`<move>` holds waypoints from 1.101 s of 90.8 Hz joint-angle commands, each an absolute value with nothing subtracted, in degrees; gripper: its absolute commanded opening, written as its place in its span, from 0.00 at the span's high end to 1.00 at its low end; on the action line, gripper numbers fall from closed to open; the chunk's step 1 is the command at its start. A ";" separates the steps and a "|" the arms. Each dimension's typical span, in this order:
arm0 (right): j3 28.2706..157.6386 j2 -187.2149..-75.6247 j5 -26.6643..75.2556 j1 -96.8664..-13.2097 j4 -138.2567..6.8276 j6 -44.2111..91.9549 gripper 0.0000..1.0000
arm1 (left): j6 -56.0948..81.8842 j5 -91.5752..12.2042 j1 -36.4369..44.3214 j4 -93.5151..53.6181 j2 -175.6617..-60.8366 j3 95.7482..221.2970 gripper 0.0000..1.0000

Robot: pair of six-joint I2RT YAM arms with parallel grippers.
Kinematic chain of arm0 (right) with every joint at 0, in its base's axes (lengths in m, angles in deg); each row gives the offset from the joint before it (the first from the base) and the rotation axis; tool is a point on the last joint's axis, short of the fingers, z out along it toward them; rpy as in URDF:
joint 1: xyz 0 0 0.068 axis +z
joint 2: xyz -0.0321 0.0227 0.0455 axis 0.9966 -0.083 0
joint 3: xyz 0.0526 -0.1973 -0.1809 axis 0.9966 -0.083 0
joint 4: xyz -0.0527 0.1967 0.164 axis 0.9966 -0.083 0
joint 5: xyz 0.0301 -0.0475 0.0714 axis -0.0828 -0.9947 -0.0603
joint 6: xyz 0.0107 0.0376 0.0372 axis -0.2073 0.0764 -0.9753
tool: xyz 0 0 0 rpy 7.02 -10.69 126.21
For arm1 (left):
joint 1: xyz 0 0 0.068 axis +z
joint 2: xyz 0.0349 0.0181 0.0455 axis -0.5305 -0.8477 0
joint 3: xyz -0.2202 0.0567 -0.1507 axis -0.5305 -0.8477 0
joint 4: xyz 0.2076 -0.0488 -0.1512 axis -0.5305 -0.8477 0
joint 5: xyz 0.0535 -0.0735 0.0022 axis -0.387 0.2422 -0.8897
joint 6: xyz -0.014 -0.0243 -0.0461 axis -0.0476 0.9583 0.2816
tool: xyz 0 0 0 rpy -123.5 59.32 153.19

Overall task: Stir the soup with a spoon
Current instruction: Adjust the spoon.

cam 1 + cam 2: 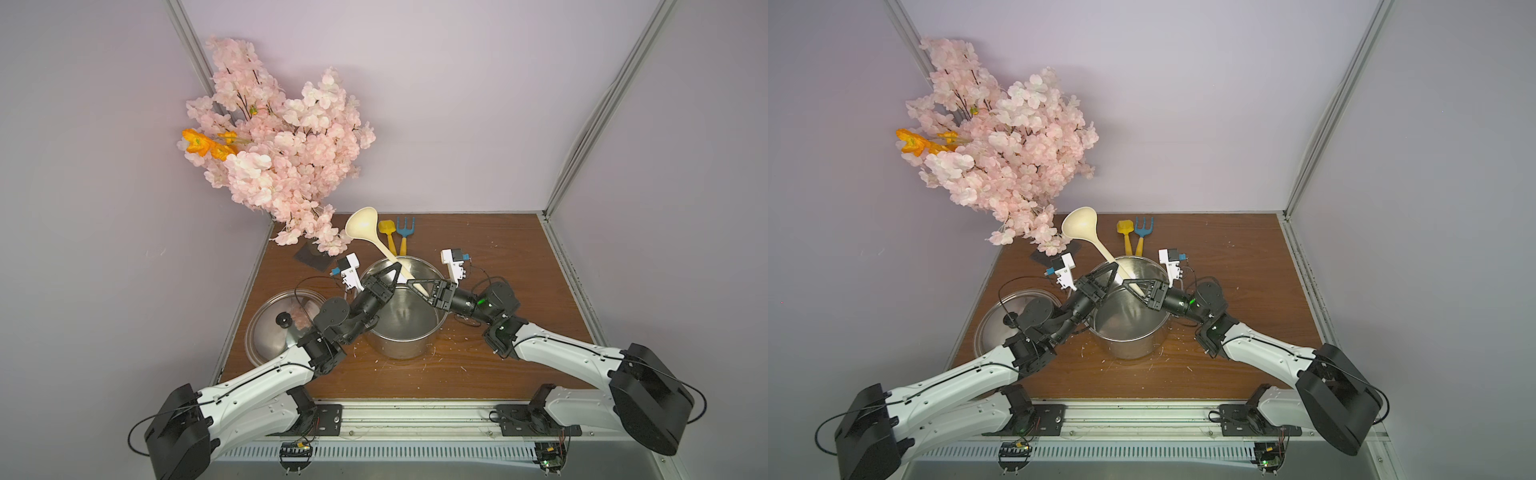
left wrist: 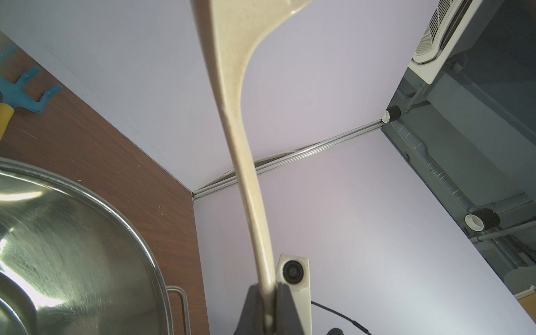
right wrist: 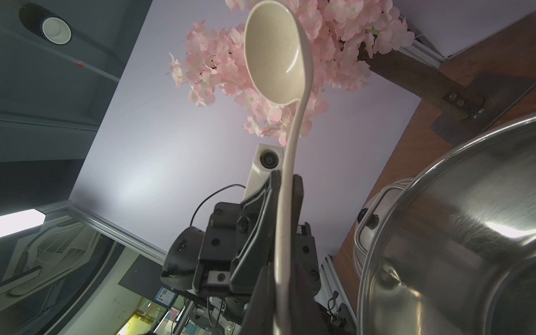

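Both pincers are pinching the slim handle of the ladle [image 1: 362, 225]: the left pincer [image 1: 398, 269] above the far rim of the pot [image 1: 401, 347], the right pincer [image 1: 413, 284] nearer the handle's end, over the pot's mouth. The ladle's bowl sticks up beyond the pot's far side, close to the pink flowers [image 1: 286, 158]. With two grips on one stiff handle, arms moving out of step could wrench it loose. Swinging the bowl down into the pot could snag the blossoms. No soup shows inside the pot.
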State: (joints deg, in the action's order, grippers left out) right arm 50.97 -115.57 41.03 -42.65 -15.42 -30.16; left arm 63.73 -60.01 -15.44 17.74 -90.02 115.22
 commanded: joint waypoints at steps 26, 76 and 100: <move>54.01 -110.00 38.58 -45.47 -26.81 -24.36 1.00 | 57.87 -62.91 -16.09 3.58 -84.58 116.37 0.57; 83.83 -109.41 40.22 -58.02 -100.85 19.55 1.00 | 42.54 -59.08 -9.46 -51.35 -84.62 139.58 0.06; 96.80 -113.15 32.75 -55.47 -123.57 32.23 1.00 | 39.93 -55.66 -1.30 -61.26 -79.34 139.40 0.07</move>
State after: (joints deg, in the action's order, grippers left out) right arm 92.56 -112.42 37.20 -57.38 -109.12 23.34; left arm 42.98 -57.83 -4.49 -52.82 -81.95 138.98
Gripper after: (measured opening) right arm 0.090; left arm 0.933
